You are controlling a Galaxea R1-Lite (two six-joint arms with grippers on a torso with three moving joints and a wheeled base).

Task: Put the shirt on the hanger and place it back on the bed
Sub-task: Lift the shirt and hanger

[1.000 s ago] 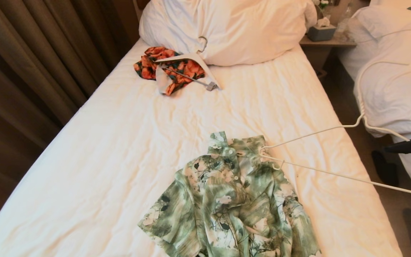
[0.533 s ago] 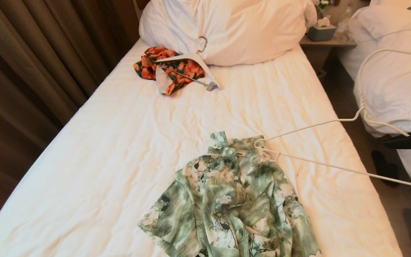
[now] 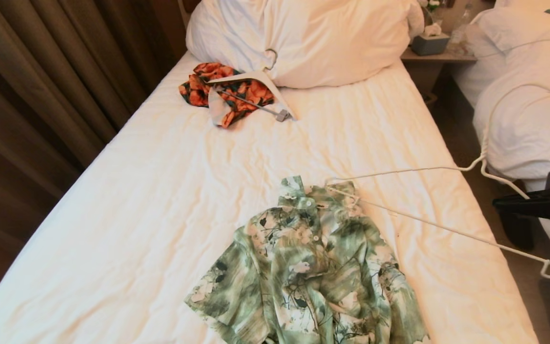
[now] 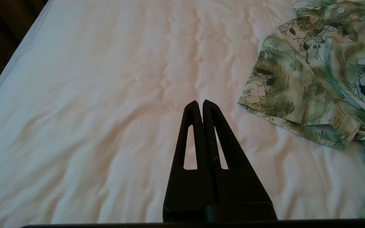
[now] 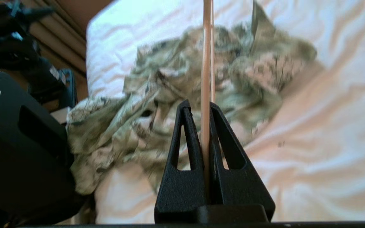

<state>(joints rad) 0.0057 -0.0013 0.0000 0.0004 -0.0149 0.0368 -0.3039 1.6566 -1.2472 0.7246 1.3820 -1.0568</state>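
Observation:
The green and white leaf-print shirt (image 3: 308,267) lies crumpled on the bed (image 3: 160,191) near its front edge, collar toward the pillows. The thin cream hanger (image 3: 483,155) hangs low over the bed's right side, one pointed end reaching over the shirt's collar. My right gripper (image 3: 497,203) is off the bed's right edge, shut on one of the hanger's rods (image 5: 206,63), with the shirt (image 5: 169,95) beyond it. My left gripper (image 4: 200,102) does not show in the head view; it is shut and empty over bare sheet, with a shirt sleeve (image 4: 296,101) beside it.
An orange floral garment (image 3: 198,86) with a broad white clip hanger (image 3: 256,79) lies near the big pillows (image 3: 303,38). Another bed with a heaped duvet (image 3: 528,119) stands to the right, across a narrow aisle. A nightstand with a tissue box (image 3: 430,43) is behind. Curtains (image 3: 41,95) hang left.
My right gripper has moved left and slightly down with the hanger. The hanger's pointed end has slid left over the shirt's collar. A small hook on the hanger's right end now shows.

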